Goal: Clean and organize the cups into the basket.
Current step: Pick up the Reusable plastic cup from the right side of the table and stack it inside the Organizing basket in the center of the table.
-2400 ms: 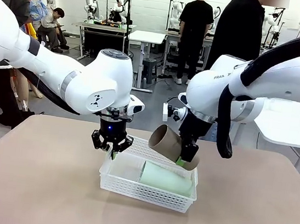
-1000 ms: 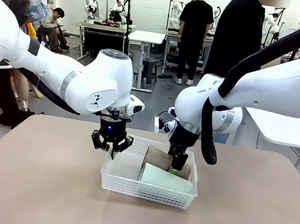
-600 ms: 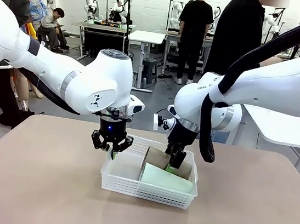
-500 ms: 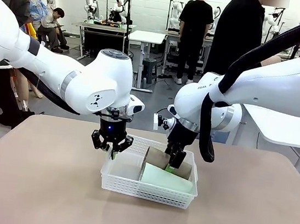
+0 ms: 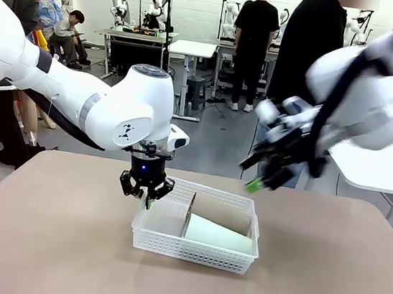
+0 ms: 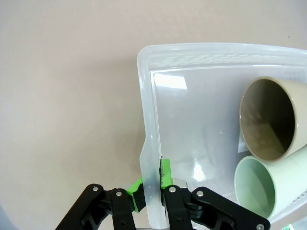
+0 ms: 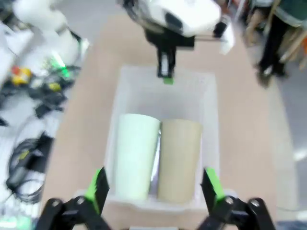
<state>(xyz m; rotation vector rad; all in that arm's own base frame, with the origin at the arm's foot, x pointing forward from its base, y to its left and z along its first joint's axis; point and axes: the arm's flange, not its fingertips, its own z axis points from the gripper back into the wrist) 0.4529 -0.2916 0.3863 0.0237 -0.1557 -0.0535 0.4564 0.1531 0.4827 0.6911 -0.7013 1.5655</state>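
We see the basket (image 5: 190, 253), a shallow white rectangular tray with fine lattice sides, sitting flat on the table (image 5: 39, 242), slightly skewed to its edge. Both cups lie on their sides inside it, side by side and touching along their length. The mint green cup (image 5: 218, 235) is on our side and the tan cup (image 5: 221, 213) lies behind it by the far wall. Their open mouths face the basket's bare left part, and both look empty inside.

Blur smears the right gripper (image 5: 252, 177), and the mint cup (image 5: 217, 234) seemingly hides only the lower part of the tan cup (image 5: 221, 210).
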